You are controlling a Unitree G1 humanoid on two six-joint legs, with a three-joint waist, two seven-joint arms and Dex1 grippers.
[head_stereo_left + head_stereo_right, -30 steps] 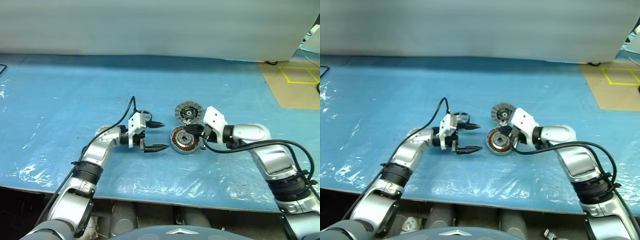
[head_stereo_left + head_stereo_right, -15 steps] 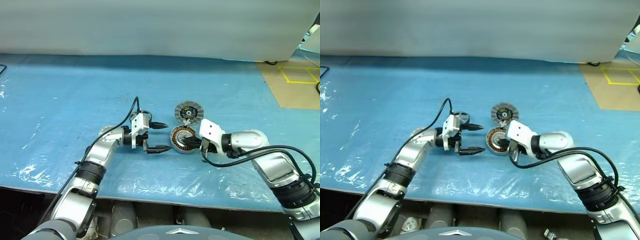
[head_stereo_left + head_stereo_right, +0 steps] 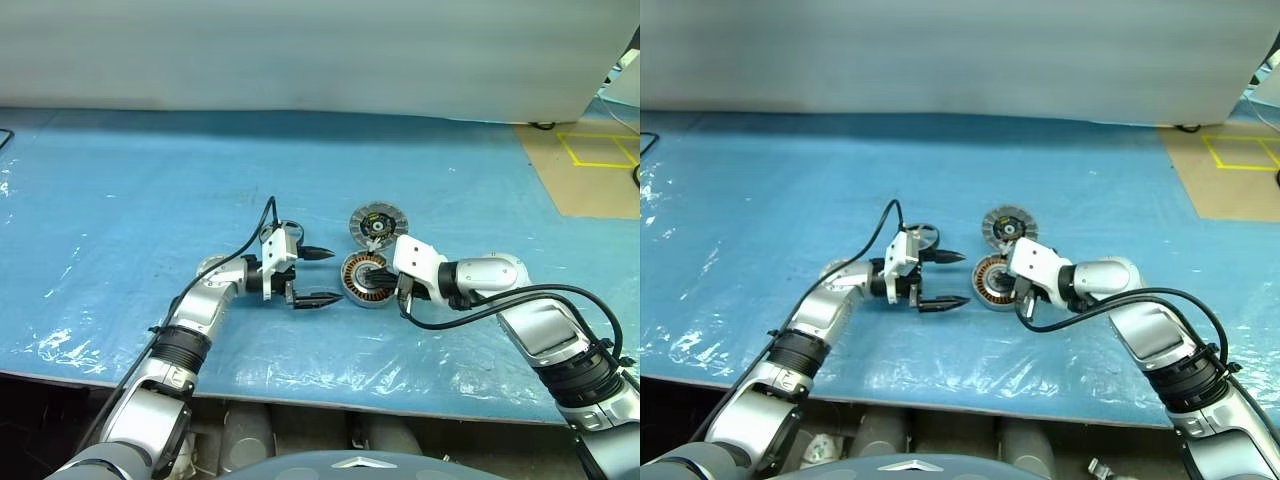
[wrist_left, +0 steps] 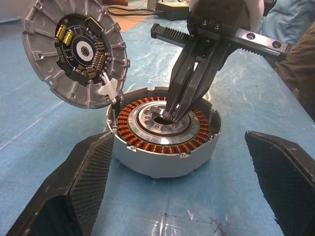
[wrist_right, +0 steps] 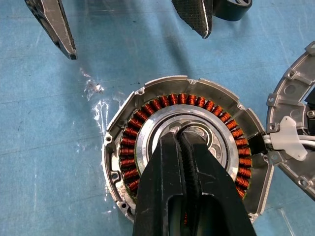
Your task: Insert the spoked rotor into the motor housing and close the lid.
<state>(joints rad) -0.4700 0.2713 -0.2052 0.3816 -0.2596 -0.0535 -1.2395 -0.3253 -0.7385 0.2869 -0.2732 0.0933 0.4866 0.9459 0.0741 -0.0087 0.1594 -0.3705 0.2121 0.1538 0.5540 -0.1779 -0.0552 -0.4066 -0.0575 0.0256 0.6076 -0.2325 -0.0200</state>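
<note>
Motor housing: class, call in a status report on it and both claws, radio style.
Left claw open beside motor housing. Right claw shut, tips in housing's centre. Lid tilted open, not blocking.

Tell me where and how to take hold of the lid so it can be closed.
Grip the lid by its ribbed rim at the free edge farthest from the motor housing, coming in edge-on. It leans tilted against the housing, joined there by a white connector, so that side is blocked.

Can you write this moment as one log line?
left gripper: open, beside motor housing | right gripper: shut, tips in housing centre | lid: tilted up | spoked rotor: not inserted
</note>
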